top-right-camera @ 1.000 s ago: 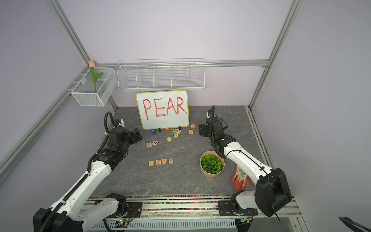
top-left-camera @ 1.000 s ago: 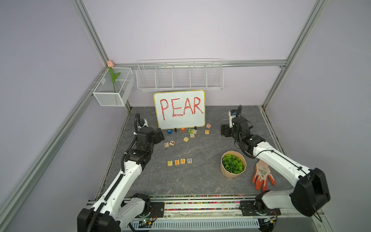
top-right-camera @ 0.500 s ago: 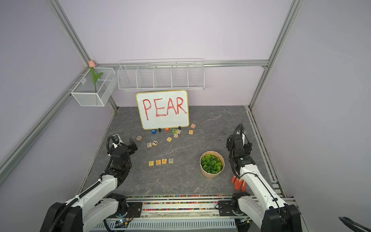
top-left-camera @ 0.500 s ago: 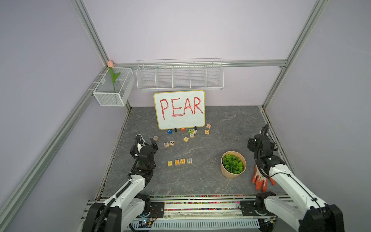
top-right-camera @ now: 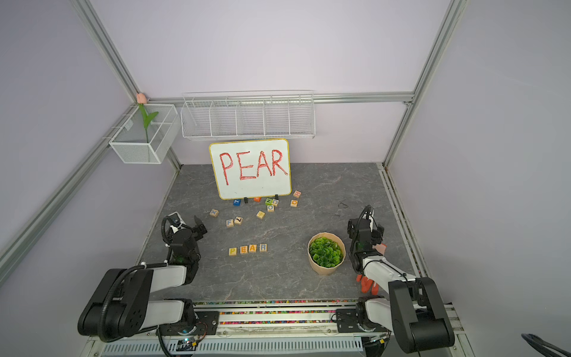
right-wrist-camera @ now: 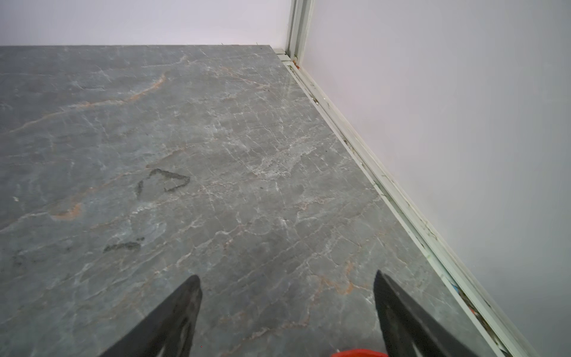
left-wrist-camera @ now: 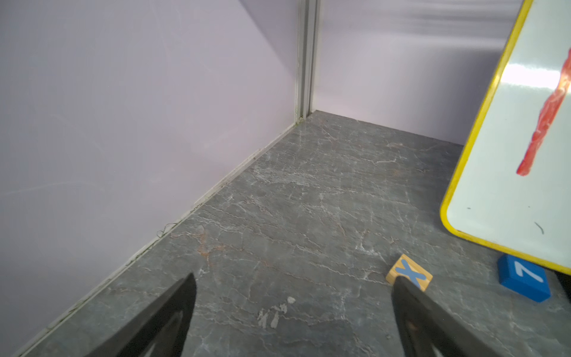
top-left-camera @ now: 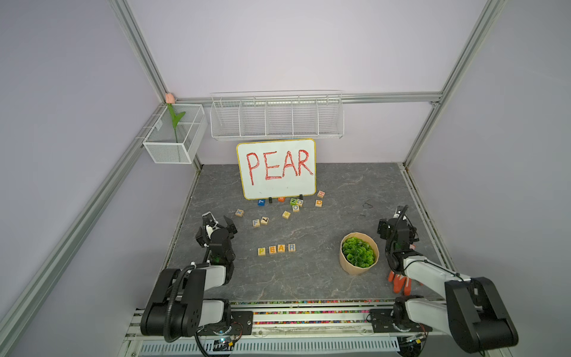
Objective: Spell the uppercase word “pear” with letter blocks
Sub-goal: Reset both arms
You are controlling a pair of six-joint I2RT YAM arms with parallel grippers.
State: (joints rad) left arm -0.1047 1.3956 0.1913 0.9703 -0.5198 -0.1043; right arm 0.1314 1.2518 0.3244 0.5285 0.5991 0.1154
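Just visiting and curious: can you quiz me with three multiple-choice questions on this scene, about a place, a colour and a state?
1. Where is the row of letter blocks?
A. On the table in front of the white board
B. Behind it
C. Leaning on it

2. What colour is the P block's letter?
A. Black
B. Yellow
C. Purple

3. How is the left gripper?
A. Shut on the P block
B. Shut on the white board
C. Open, empty

1 A: it lies on the white board's written side, apart from it.
2 B: yellow in both top views.
3 C: the left wrist view shows its fingers spread, nothing between.
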